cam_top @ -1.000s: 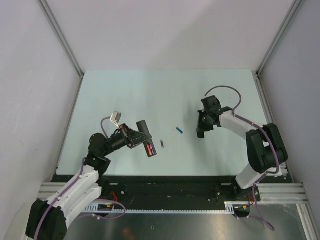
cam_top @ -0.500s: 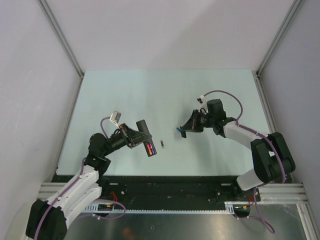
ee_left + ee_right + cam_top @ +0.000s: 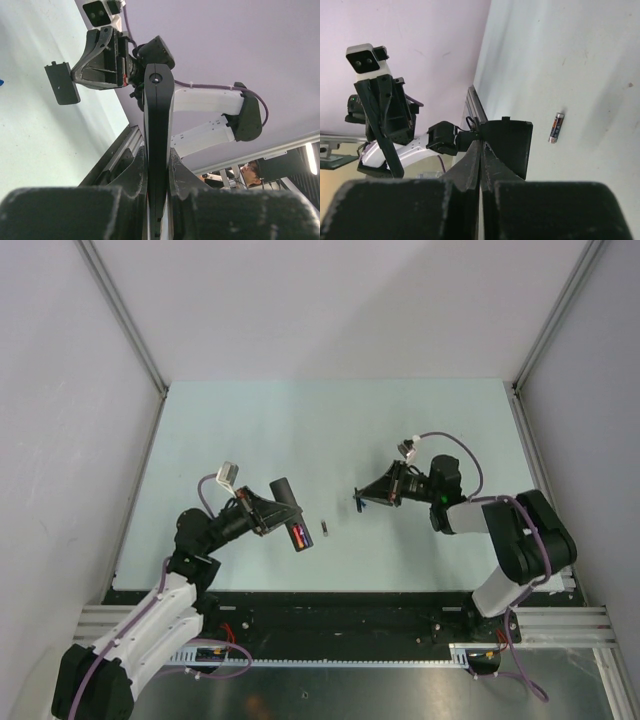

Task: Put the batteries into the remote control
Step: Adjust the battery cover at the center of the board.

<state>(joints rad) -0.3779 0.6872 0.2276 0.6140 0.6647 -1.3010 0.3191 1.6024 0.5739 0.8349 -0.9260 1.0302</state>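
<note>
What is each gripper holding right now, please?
The left gripper is closed on the remote control.
The right gripper is closed on the black back panel.

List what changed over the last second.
The right gripper swung left across the table, from well right of the blue battery to just over it. It is shut on the panel; nothing was visibly taken hold of or let go. Unchanged: the left gripper holding the remote, and the dark battery lying beside it.
</note>
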